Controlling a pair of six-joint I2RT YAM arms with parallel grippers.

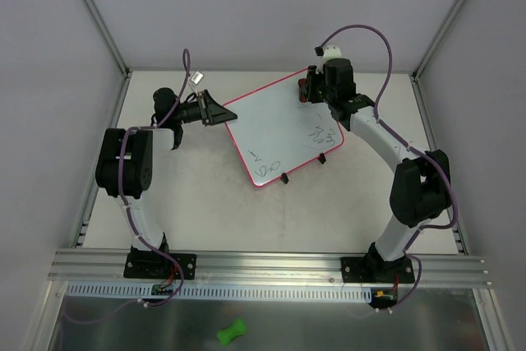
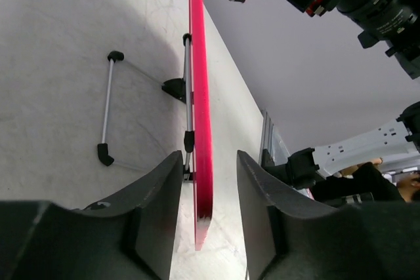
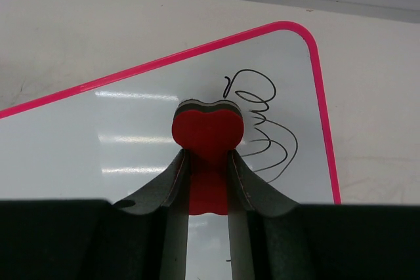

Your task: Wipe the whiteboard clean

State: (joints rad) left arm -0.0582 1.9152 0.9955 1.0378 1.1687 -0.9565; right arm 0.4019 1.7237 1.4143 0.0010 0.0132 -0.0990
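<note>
Whiteboard standing tilted mid-table: pinching eraser in right gripper near scribbles, bracketing rim with left gripper, jaws apart; next likely needing pressing down and sweeping across them.

Our left arm rises from its base, bends at the elbow, and then turns toward the middle of the table with the wrist lying about level. Our left gripper has its jaws a little apart, one on each side of the rim of the whiteboard, with a thin gap on both sides. Our right arm reaches far forward and leans to the left, wrist pointing left and slightly downward. Our right gripper is closed tightly on the red eraser.
</note>
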